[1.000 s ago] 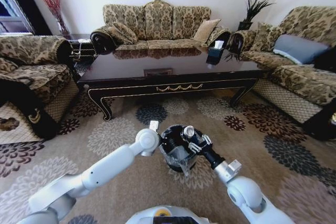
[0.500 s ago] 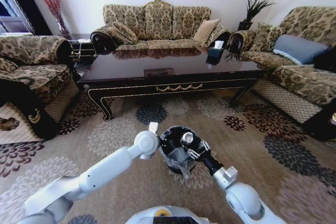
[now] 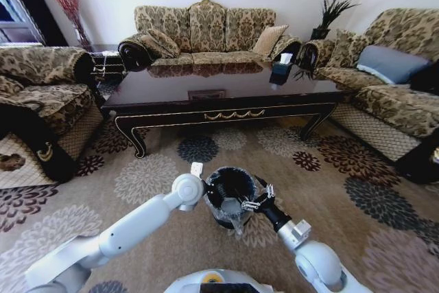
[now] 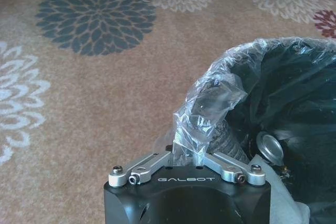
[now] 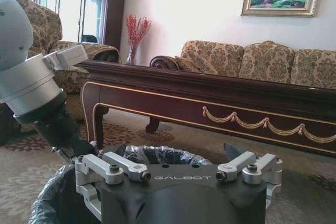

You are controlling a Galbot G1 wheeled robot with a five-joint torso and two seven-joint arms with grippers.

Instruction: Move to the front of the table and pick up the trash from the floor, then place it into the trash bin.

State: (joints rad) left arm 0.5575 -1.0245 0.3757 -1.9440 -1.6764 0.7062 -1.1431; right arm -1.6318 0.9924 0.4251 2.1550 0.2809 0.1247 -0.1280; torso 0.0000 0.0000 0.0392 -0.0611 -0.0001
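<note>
Down and back comes my right gripper (image 3: 255, 202) since a second ago; it was up over the middle of the trash bin (image 3: 230, 197) with a shiny round thing at its tip, and now it sits low at the bin's near right rim, fingers (image 5: 113, 169) spread wide and holding nothing; the bin's dark mouth lies just ahead of and below them in the right wrist view; my left gripper (image 4: 190, 153) has barely shifted, it stays on the bin's left side, clamped shut on a bunched fold of the clear liner (image 4: 210, 103) at the rim; from the head view my left wrist (image 3: 186, 189) presses right up against the bin's left edge; looking past my left fingers, down inside the black bin there is a shiny silver round piece of trash (image 4: 270, 148) lying against the inner wall, close beside the pinched liner; the bin stands on the flowered carpet (image 3: 144, 176) right between my two arms; beyond both grippers, across a strip of carpet, the long dark table (image 3: 226, 94) runs crosswise, gold scrollwork on its front rail; a tissue box (image 3: 281, 66) sits on its far right corner; sofas ring the table.
</note>
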